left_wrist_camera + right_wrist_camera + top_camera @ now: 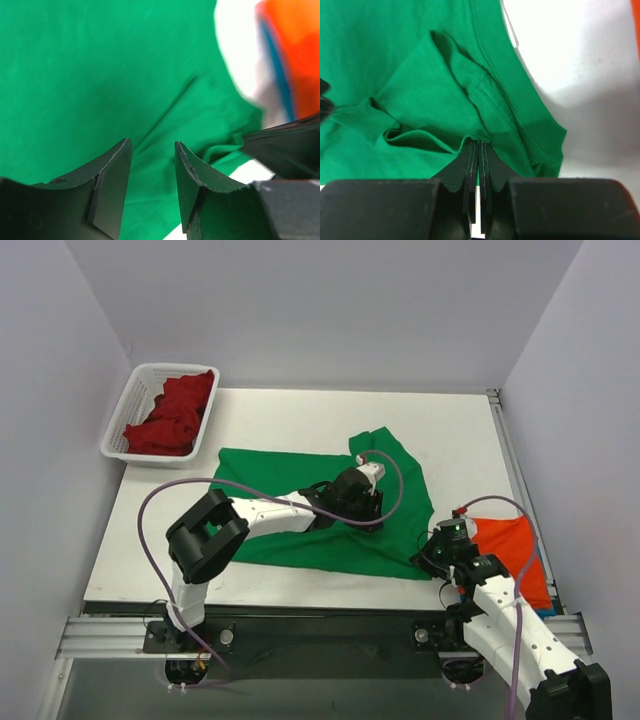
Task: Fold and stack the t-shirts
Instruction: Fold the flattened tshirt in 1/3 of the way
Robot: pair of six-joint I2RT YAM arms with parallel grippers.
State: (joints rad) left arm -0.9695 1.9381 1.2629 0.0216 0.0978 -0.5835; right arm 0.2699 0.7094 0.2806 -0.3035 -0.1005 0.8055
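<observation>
Left hand (152,150) first: we've got it hanging low over the middle of the green t-shirt (290,480), jaws well apart and nothing between them, just cloth underneath. The right hand (478,147) is shut tight, and in the right wrist view it's pinching a bunched bit of the green shirt's edge, down at the shirt's 4 o'clock corner.

The green shirt is spread across the centre of the worktop (300,420), mostly flat but rumpled, with one part folded over at about 1 o'clock. The orange t-shirt (510,545) sits folded at 4 o'clock near the worktop edge, with what looks like a blue t-shirt (276,65) peeking out under it. The dark red t-shirt (175,415) is heaped in the white basket (125,405) at 10 o'clock.

Handling-wise, we reckon this stuff is light, floppy and keeps no shape, so it'll sag and drag wherever it isn't held. Best bet is grabbing hems, seams or corners, where the cloth is doubled and thicker, with one hand per corner so the fold line comes out straight. Pinching the flat middle probably just makes a tent.
</observation>
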